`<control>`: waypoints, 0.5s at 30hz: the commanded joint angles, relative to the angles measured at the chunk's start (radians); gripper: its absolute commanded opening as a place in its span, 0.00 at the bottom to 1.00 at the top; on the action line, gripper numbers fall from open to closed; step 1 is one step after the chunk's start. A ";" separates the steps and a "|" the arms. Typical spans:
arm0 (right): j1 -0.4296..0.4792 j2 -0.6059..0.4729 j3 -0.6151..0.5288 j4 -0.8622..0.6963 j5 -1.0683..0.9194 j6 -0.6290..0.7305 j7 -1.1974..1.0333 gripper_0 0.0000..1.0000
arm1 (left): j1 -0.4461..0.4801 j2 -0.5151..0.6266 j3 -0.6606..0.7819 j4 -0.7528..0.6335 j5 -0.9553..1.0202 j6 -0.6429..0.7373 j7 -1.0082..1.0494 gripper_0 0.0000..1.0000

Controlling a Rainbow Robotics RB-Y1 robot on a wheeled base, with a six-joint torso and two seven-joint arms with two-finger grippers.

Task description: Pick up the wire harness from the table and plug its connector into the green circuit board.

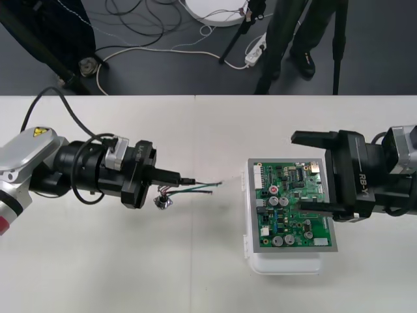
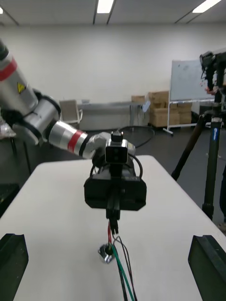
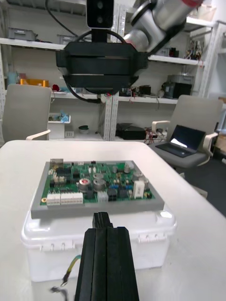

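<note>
Two grippers faced each other across the table; the left gripper stood toward the table's left side, its fingers pressed together and clamped on the wire harness. The harness was off the table, held in those fingers; its green and black wires ran straight out past the fingertips toward the board, and its round metal socket hung on short red leads just under the fingers. A small dark tip at the fingers' end may have been the plug; I could not tell for sure.

The green circuit board lay on its white base toward the table's right side, well apart from the loose wire ends; nothing was plugged in yet. The right gripper hovered at the board, its fingers spread wide, one past the board's far edge and one over its middle, gripping nothing.

What the next move seemed to turn on: the board lay dead ahead of the left gripper, on the line of its fingers; the harness's long axis ran along that line too, pointing at the board's near edge; the left arm carried the harness, so the gap was probably its to close.
</note>
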 commanded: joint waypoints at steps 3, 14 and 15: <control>0.010 -0.104 0.008 0.093 0.130 -0.074 -0.058 1.00 | 0.004 -0.070 -0.058 0.103 0.014 -0.060 -0.072 0.00; 0.010 -0.160 0.008 0.269 0.366 -0.225 -0.087 1.00 | 0.005 -0.127 -0.061 0.165 -0.084 -0.043 -0.069 0.00; 0.009 -0.160 0.008 0.286 0.403 -0.223 -0.093 1.00 | 0.007 -0.131 -0.062 0.165 -0.092 -0.035 -0.067 0.00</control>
